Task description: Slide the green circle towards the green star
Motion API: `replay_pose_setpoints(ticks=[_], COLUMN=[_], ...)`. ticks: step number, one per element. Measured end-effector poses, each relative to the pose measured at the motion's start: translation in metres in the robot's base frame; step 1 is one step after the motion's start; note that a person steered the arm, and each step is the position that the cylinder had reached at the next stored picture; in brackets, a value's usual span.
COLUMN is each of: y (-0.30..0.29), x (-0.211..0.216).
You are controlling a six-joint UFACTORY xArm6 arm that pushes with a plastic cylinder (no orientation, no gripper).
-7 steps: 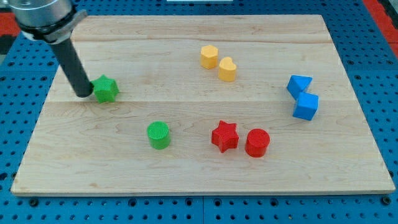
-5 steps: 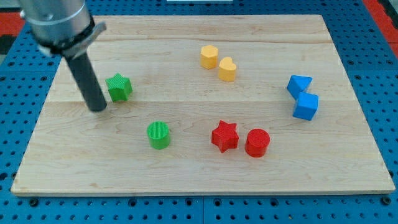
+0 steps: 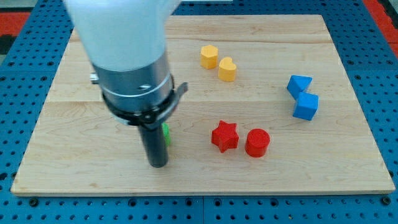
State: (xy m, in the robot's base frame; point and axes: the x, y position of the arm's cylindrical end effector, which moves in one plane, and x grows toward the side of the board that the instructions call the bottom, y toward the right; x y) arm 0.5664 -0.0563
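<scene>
My tip (image 3: 158, 164) rests on the wooden board near the view's bottom, left of centre. The green circle (image 3: 166, 135) shows only as a thin green sliver at the rod's right side, just above the tip; the rest is hidden behind the rod. I cannot tell if the tip touches it. The green star is hidden behind the arm's large body and does not show.
A red star (image 3: 224, 136) and a red cylinder (image 3: 257, 142) lie right of the tip. Two yellow blocks (image 3: 209, 56) (image 3: 227, 69) sit near the top centre. Two blue blocks (image 3: 299, 84) (image 3: 305, 106) sit at the right. The wooden board's (image 3: 348, 155) edges border a blue pegboard.
The rod has swept from beside the green star at the upper left down and right to the green circle. The arm's body now covers the star and most of the circle.
</scene>
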Motion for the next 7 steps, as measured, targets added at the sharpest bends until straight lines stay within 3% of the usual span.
replay_pose_setpoints(ticks=[3, 5, 7], y=[-0.012, -0.013, 0.043], x=[-0.045, -0.053, -0.103])
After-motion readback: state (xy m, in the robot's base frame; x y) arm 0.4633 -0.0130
